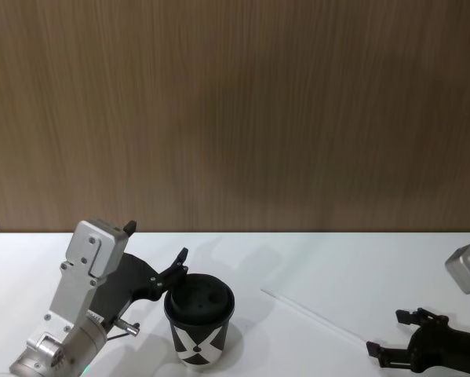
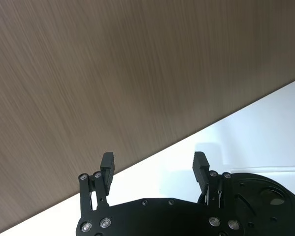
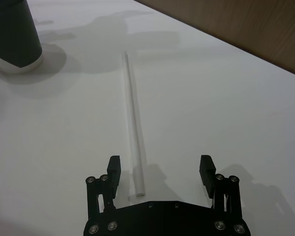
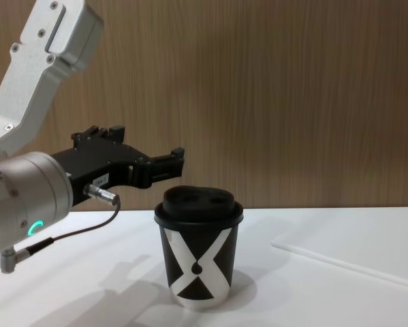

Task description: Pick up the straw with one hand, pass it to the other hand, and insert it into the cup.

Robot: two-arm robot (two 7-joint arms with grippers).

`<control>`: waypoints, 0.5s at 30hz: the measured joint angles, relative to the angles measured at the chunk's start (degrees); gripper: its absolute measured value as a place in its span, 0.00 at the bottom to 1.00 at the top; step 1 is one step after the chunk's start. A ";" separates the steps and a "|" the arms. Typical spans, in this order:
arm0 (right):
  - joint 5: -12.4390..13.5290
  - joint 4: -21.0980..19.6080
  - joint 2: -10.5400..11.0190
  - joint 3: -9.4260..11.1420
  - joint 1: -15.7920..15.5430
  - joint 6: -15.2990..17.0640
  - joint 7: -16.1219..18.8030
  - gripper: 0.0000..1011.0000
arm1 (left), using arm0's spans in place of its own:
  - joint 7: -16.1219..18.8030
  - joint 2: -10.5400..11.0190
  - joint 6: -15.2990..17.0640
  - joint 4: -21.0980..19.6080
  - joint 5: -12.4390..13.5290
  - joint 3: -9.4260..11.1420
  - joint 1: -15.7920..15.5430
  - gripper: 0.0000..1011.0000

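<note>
Head view: cup (image 1: 199,323), black with a white X and a domed lid, upright on the white table (image 1: 313,259). Left gripper (image 1: 154,243) is raised just left of and behind the lid, jaws spread, holding nothing. Straw (image 1: 313,316) lies flat to the right of the cup, apart from it. Right gripper (image 1: 388,332) sits low at the straw's near end, jaws spread, empty. Left wrist view: fingers parted, nothing between them; cup lid beside one finger; wooden wall (image 1: 235,110) behind. Right wrist view: straw's near end lies between the parted fingers, closer to one, not gripped. Chest view: left gripper hangs above and left of the lid, clear of it; straw on the table to the right.
</note>
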 joint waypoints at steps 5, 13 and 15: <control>0.07 0.35 0.05 -0.54 0.28 0.06 0.30 0.99 | 0.00 0.00 0.00 0.00 0.00 0.00 0.00 0.99; 0.09 1.11 -0.07 -1.56 1.01 0.23 0.45 0.99 | 0.00 0.00 0.00 0.00 0.00 0.00 0.00 0.99; 0.10 1.20 -0.10 -1.70 1.12 0.26 0.45 0.99 | 0.00 0.00 0.00 0.00 0.00 0.00 0.00 0.99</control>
